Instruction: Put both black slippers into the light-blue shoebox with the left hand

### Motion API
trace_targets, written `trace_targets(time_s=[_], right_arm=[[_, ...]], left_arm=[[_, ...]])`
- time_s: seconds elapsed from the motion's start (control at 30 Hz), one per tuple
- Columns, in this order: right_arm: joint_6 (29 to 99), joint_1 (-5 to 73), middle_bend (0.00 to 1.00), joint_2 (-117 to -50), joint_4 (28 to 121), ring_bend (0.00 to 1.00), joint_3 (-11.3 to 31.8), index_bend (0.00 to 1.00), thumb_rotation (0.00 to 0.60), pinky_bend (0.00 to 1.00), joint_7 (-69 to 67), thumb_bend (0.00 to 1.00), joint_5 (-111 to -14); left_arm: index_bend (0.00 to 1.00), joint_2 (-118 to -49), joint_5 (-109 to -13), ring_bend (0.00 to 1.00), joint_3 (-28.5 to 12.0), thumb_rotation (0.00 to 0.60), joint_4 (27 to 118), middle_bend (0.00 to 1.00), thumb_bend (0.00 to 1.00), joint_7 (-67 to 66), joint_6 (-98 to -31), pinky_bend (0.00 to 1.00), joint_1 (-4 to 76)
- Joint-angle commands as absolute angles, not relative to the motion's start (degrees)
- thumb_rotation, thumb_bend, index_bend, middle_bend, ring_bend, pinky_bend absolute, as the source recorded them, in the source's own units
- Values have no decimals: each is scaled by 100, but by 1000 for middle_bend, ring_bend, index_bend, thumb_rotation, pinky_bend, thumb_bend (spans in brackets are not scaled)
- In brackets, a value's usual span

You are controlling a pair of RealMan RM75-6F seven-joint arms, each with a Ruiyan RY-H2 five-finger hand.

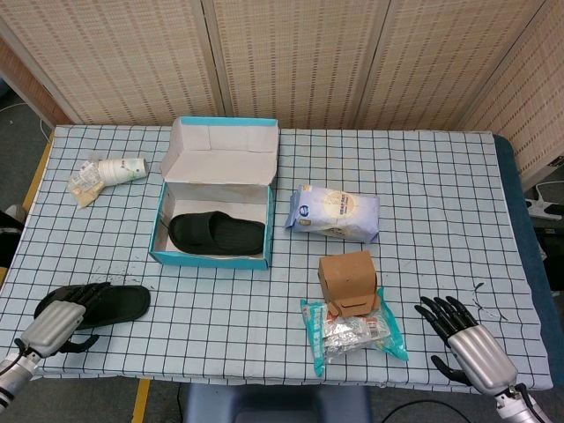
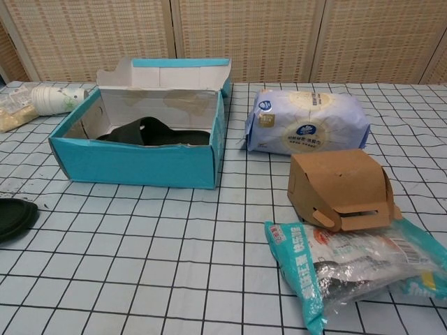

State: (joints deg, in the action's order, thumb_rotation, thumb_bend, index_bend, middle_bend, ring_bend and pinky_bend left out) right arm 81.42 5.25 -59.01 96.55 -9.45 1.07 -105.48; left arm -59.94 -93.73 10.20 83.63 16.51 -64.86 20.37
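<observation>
The light-blue shoebox (image 1: 162,213) (image 2: 140,164) stands open, lid folded back, with one black slipper (image 1: 217,233) (image 2: 150,132) lying inside. A second black slipper (image 1: 110,302) (image 2: 14,218) lies flat on the checked cloth at the front left, outside the box. My left hand (image 1: 55,323) is at the table's front-left corner, fingers spread over the slipper's near end, holding nothing. My right hand (image 1: 462,342) hovers open at the front right, empty. Neither hand shows in the chest view.
A white-blue bag (image 1: 334,212) lies right of the box. A brown cardboard carton (image 1: 348,279) and a teal snack packet (image 1: 354,331) sit front centre. A paper cup (image 1: 121,169) and wrapper (image 1: 85,187) lie at the back left.
</observation>
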Motion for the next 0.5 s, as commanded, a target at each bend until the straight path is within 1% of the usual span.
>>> trace_targets(time_s=[0.03,0.17,0.5], right_arm=[[8181,513,0,-5888,9653,0,-952,0,600,0,90,253,-10565],[8226,495,0,-5871,9652,0,-959,0,600,0,61,252,-10575],[8192,500,0,-5884,9655,0,-956,0,600,0,103,252,-10554]], left_arm=[[0,-6358,-9072,0,905,600,8071,0,344,1321,-6217,81,2020],[0,-6757,-8803,0,743,600,7658,0,345,893,-6074,81,2014],[0,-7238,-8354,0,521,600,7049,0,343,576,-5842,93,1987]])
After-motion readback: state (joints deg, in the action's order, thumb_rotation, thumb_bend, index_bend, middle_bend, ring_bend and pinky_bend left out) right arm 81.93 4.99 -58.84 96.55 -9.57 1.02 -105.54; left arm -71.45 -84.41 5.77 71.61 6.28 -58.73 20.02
